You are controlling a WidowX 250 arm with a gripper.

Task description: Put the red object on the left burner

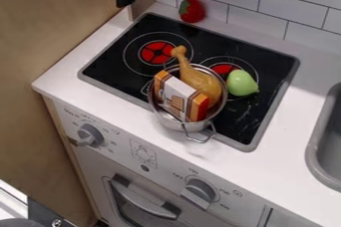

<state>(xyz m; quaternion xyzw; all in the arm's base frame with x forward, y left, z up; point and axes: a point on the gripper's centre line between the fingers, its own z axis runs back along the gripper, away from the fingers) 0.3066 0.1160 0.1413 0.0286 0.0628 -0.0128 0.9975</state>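
While the strawberry (192, 11) sits between stovetop edge (220, 36) and tiles (255, 21), the hand (105, 0) hangs unclenched.

White countertop (286, 171), 1 black stovetop (106, 69) set in; grey sink (314, 154) at right. Stovetop: left burner (156, 53), right burner (222, 66), both red-centred. 1 metal pot (172, 122) at the front; 1 green pear (242, 82) partly over right burner. Counter behind stovetop: 1 red object (192, 11).

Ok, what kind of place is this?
Looks like a toy kitchen: a stovetop with red-printed burners, a sink at right, and a play-food drumstick in a metal pot.
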